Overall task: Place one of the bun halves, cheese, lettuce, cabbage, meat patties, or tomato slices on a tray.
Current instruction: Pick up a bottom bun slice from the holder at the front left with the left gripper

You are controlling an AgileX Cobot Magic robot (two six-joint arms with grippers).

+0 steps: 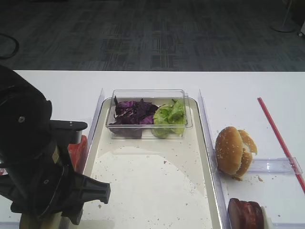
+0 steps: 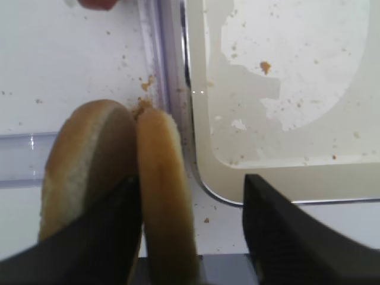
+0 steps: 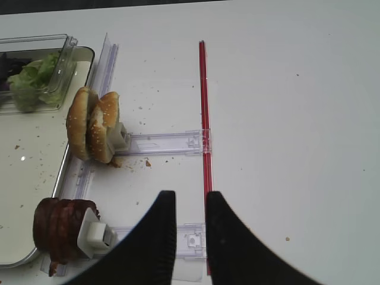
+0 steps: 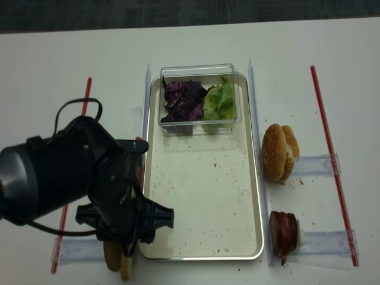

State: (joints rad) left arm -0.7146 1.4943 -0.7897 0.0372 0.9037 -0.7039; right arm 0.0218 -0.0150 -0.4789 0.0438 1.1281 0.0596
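- Standing on edge, two plain bun halves (image 2: 83, 160) side by side on the worktop (image 2: 71, 59), just outside the near left corner of the tray (image 2: 297, 136).
- Straddling the tray-side bun half (image 2: 163, 178): left gripper (image 2: 191, 178), fingers (image 2: 285, 237) spread, one wedged between the two halves, the other apart from the crust, over the tray's rim. No pinch yet.
- Judged the step in hand: closing on that single half to lift it.
- Close slowly and evenly; soft bread likely to squash or tear under a hard squeeze.
- Keep the wedged finger clear of the outer half, to avoid dragging both up together.
- Lift straight up before crossing the rim, then lay the half flat on the bare crumb-speckled bottom.
- Steer away from the clear tub (image 1: 148, 114) of cabbage (image 1: 133, 113) and lettuce (image 1: 169, 117) at the tray's far end.
- Right gripper (image 3: 190, 196) hovering over the worktop near the red strip (image 3: 205, 119), fingers a narrow gap apart, holding nothing; sesame bun (image 3: 92, 124) and meat patties (image 3: 59, 228) untouched on that side.
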